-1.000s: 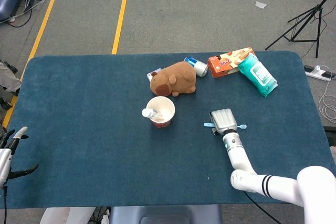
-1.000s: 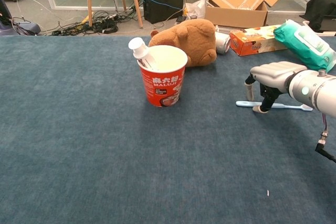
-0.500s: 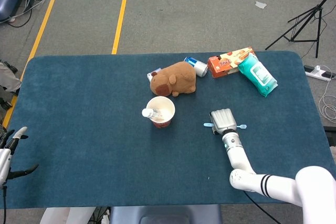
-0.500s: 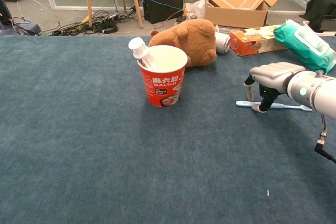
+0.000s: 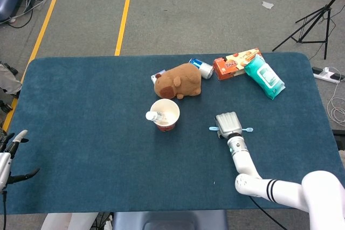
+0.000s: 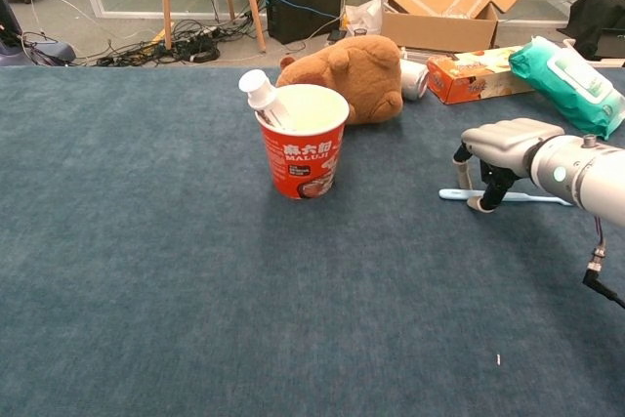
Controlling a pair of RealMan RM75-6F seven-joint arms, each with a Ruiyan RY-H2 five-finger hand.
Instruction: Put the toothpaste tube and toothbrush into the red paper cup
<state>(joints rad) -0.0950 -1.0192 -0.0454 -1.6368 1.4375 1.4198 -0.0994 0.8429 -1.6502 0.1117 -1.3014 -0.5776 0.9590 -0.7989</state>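
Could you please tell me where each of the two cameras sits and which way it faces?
Head view: high above the near edge, looking steeply down on the whole table; shows the right hand and arm, and the left hand at the left edge.
Chest view: low at the near edge, looking at a downward slant across the table; shows only the right hand.
Shared: red cup with toothpaste tube, toothbrush, plush bear.

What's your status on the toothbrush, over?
Right hand over toothbrush, fingertips at it, not lifted. Left hand idle, open, table edge. Toothpaste tube already in red paper cup. Path to cup unobstructed.
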